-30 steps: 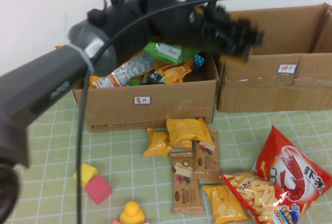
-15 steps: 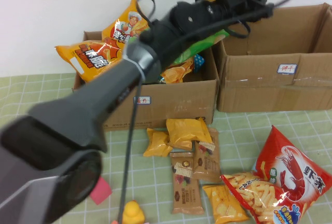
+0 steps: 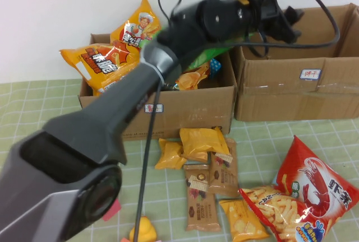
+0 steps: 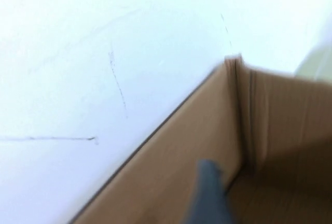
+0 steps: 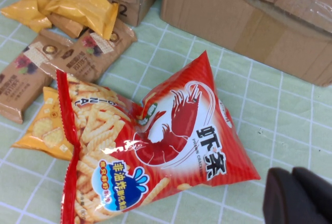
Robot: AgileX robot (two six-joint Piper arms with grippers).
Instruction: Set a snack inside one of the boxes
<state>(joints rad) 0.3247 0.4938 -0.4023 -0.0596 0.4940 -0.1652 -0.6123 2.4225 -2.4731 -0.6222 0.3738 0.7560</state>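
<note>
Boxes stand side by side at the counter's (image 3: 45,119) far edge in the high view, the left box (image 3: 185,110) full of snack bags and the right box (image 3: 291,93) under the left end effector (image 3: 280,15), which is open and empty. Left wrist view shows only white wall, cardboard and a dark fingertip (image 4: 210,198). Right wrist view has the clenched right end effector (image 5: 298,195) beside the red shrimp-cracker bag (image 5: 181,130).

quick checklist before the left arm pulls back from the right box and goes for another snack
1. Left gripper above the right box, holding nothing: ok.
2. Dropped snack lying inside the right box: cannot tell, the floor is hidden.
3. Left box upright, with snacks in it: ok.
4. Snacks left on the table, such as the red shrimp bag: ok.
5. Right gripper shut and parked beside the red shrimp bag, away from the boxes: ok.
</note>
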